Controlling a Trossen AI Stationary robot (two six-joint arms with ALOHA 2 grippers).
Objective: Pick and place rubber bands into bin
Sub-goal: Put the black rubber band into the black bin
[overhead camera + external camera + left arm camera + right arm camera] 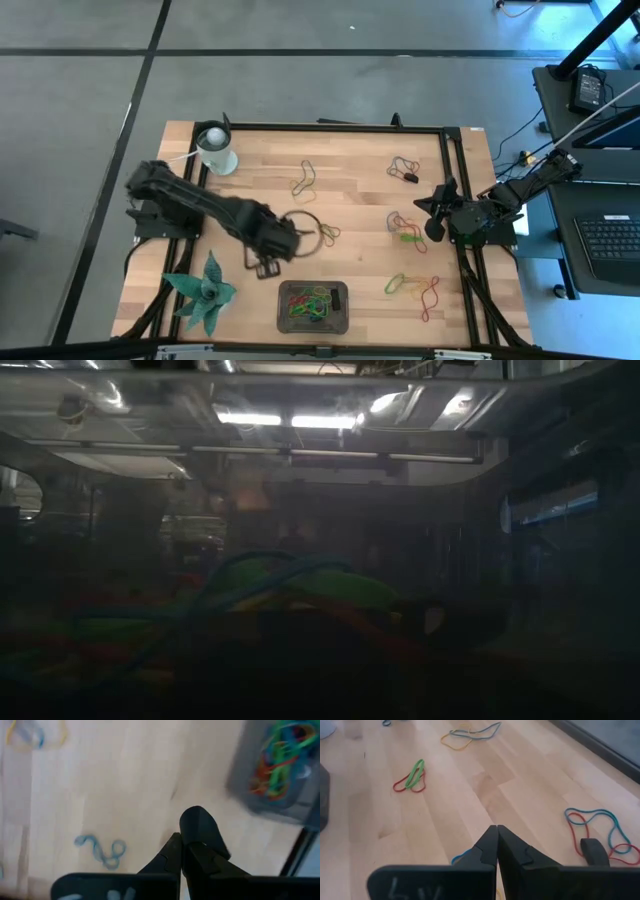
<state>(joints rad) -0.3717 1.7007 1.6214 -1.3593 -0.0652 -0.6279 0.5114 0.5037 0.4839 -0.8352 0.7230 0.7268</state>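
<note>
A: Where is the left arm?
B: It reaches from the desk's [350,200] left edge, past the white cup [217,152], bent at the elbow toward the middle; its left hand [290,243] hangs well above the wood, behind and to the left of the bin [341,312], pointing down; in its wrist view the two fingers [200,827] are pressed together, and I cannot see any band between them.

A: And the right arm?
B: Folded at the right edge, its right hand [432,228] just inside the desk rail; fingers closed tip to tip, nothing in them.

A: The rubber bands?
B: A heap of green, red and yellow ones [312,303] lies inside the bin, the dark grey tray near the front edge; loose ones are scattered on the wood: a yellow loop [303,180] at the back, a dark one [404,170] farther right, a red and green pair [406,232] beside the right hand, more [414,289] right of the bin.

A: Anything else?
B: A green toy plant [205,293] at the front left corner.
</note>
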